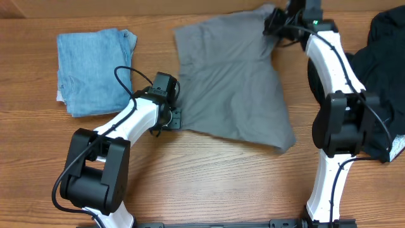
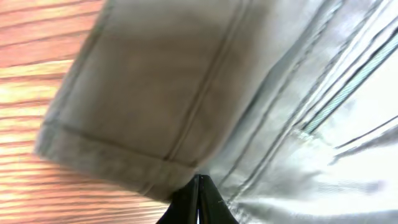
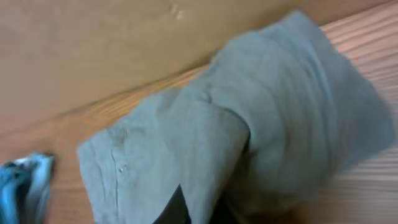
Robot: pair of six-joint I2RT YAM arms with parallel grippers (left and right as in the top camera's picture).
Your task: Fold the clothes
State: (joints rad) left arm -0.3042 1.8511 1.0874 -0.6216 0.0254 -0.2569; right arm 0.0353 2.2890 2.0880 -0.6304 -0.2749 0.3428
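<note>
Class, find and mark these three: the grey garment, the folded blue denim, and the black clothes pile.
grey garment (image 1: 234, 82): overhead view, middle of its spread cloth.
folded blue denim (image 1: 92, 73): overhead view, centre of its top layer.
black clothes pile (image 1: 387, 38): overhead view, upper part of the heap.

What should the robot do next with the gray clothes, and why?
Probably pull the two grips gently apart to flatten it: the left gripper pinches the hem of the gray garment, the right gripper its far corner, and it lies rumpled.
</note>
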